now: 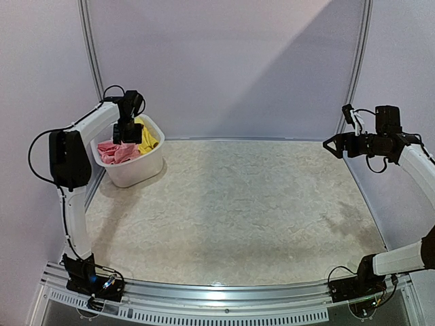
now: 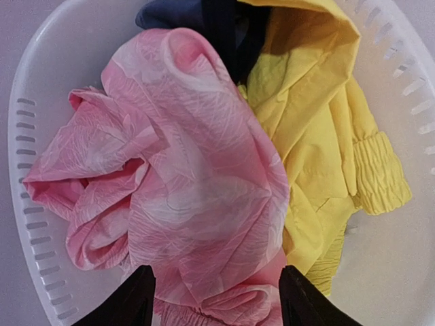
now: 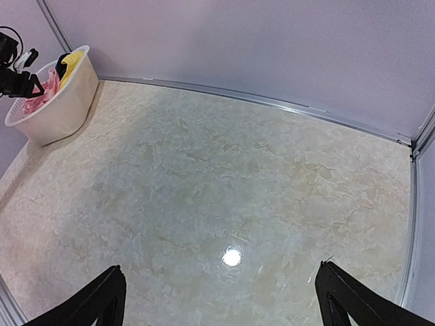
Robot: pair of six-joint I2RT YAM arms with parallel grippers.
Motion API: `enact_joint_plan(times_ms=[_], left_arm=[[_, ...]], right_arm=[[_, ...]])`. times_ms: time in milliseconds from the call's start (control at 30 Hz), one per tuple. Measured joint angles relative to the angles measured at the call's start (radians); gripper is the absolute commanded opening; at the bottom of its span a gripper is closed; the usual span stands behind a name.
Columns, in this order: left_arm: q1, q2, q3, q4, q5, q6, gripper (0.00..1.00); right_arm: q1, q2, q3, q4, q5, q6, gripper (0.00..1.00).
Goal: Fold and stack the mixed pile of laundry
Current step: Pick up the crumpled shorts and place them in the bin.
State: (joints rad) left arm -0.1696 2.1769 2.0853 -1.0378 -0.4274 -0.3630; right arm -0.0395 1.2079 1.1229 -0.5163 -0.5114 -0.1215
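Since laundry pile (image 1: 117, 152) sits in white tub (image 1: 136, 178) at far-left of desk (image 1: 238, 217), L tool (image 1: 127, 138) hangs over it. L wrist: tool spread, straddling pink ruffled piece (image 2: 190, 176); yellow piece (image 2: 319, 156) beside. R wrist: R tool (image 3: 219, 268) spread wide, idle above desk.

pink garment (image 2: 190, 170) 1; yellow garment (image 2: 319, 156) 1; navy garment (image 2: 170, 13) 1; white tub (image 2: 41, 81) 1; table (image 1: 238, 217) 1

My left arm (image 1: 73, 217) and right arm (image 1: 401, 259) are white shells with black joint housings (thin black cables (image 1: 29, 159) loop off them); left gripper (image 2: 217, 272) and right gripper (image 3: 221, 266) are black, wedge-tipped.
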Motion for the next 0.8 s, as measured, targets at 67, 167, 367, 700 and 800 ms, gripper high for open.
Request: enact_joint_plan(times_ms=[67, 167, 367, 700, 800], left_arm=[[0.008, 0.000, -0.007, -0.001, 0.019, -0.004, 0.63], [0.019, 0.001, -0.007, 0.000, 0.040, -0.005, 0.62], [0.035, 0.014, -0.007, 0.000, 0.080, -0.003, 0.53], [0.035, 0.066, 0.016, -0.019, 0.133, 0.019, 0.02], [0.036, 0.067, 0.034, -0.034, 0.143, 0.021, 0.00]], right_arm=[[0.000, 0.002, 0.000, 0.000, 0.000, 0.000, 0.99], [0.000, 0.003, 0.000, 0.000, 0.000, 0.000, 0.99], [0.000, 0.005, 0.000, 0.000, -0.001, 0.000, 0.99], [0.000, 0.005, 0.000, 0.000, -0.001, 0.000, 0.99], [0.000, 0.005, 0.000, 0.000, -0.002, 0.000, 0.99]])
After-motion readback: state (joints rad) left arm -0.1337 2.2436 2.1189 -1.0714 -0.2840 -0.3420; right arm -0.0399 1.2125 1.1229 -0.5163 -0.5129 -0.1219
